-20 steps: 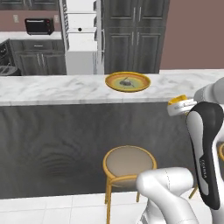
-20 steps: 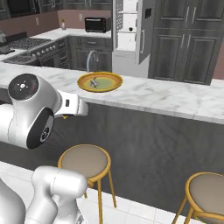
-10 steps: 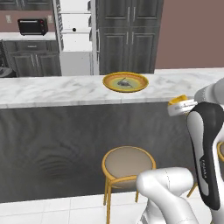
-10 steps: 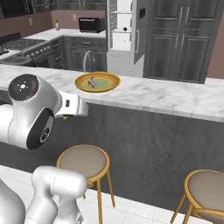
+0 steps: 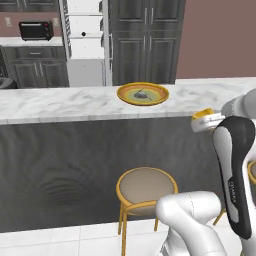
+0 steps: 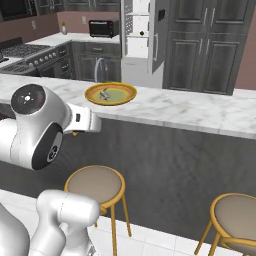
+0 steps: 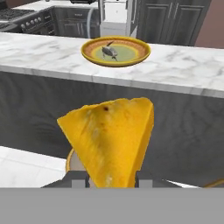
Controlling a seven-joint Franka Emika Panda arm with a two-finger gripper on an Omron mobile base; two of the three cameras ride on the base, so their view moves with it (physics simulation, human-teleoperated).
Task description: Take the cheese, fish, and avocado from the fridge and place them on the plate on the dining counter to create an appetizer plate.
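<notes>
gripper (image 7: 111,177) clamps the cheese wedge (image 7: 109,140); fish (image 7: 109,51) lies on plate (image 7: 131,57) on dining counter (image 7: 183,70); no legible writing.

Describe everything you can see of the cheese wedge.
The cheese is a yellow-orange wedge with a slightly mottled, matte surface and one small dark speck near its upper edge. In the hand view it stands between the two dark finger tips of the gripper, which is shut on its lower end, its point turned down. It is held in the air in front of the dining counter, at about the level of the slab or a little above it, and touches nothing else. The plate lies beyond it on the slab.
</notes>
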